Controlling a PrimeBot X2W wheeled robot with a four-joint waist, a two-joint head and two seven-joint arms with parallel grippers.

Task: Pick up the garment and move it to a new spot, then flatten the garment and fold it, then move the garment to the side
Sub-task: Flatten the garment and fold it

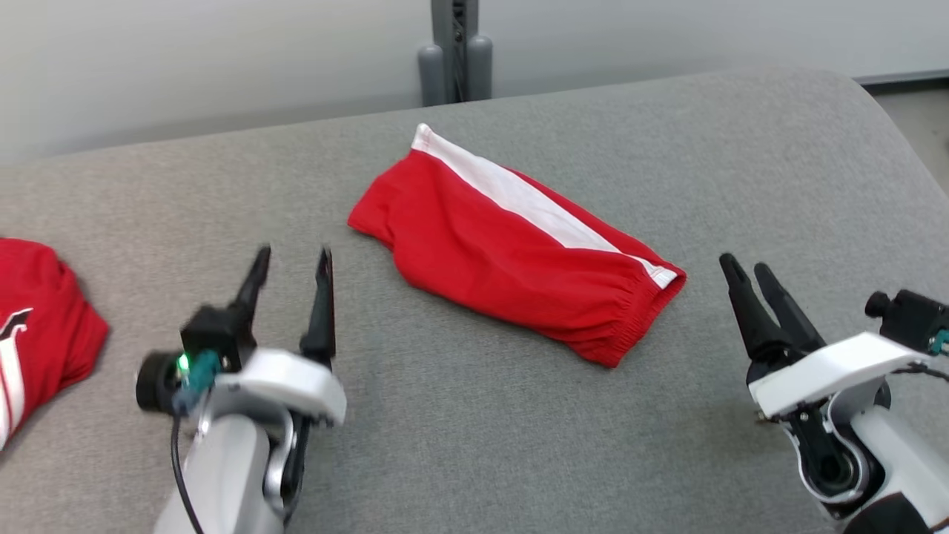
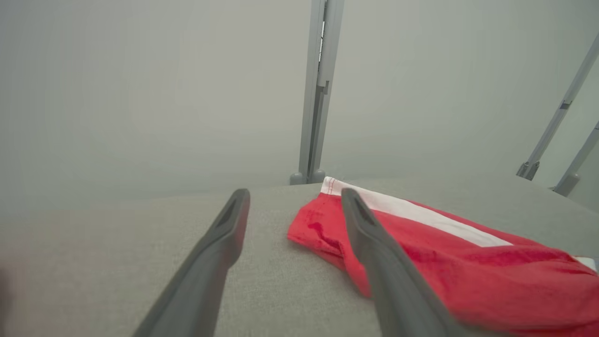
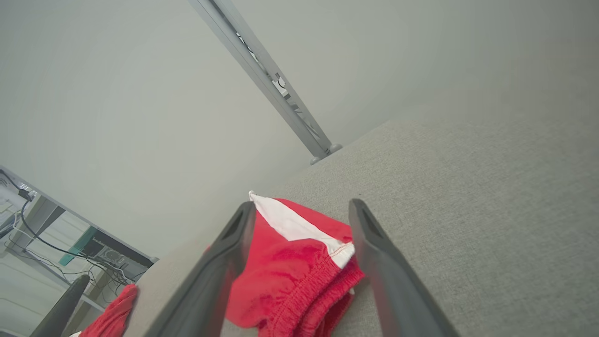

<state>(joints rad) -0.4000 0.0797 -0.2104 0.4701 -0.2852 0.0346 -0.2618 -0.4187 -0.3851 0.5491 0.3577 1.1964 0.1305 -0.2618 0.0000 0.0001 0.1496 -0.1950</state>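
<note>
The garment [image 1: 511, 256] is a pair of red shorts with a white side stripe, folded and lying slantwise at the middle of the grey table [image 1: 474, 430]. My left gripper [image 1: 292, 259] stands open near its left end, empty, a short way off the cloth. At the right, my right gripper [image 1: 747, 268] is open too, just beyond the elastic waistband end. In the left wrist view the garment [image 2: 444, 262] lies past the right finger. In the right wrist view its waistband [image 3: 299, 281] shows between the fingers, further ahead.
A second red garment [image 1: 37, 326] with white markings lies at the table's left edge. A grey post [image 1: 454, 52] stands behind the far edge against a pale wall. The table's rounded corner falls away at the upper right.
</note>
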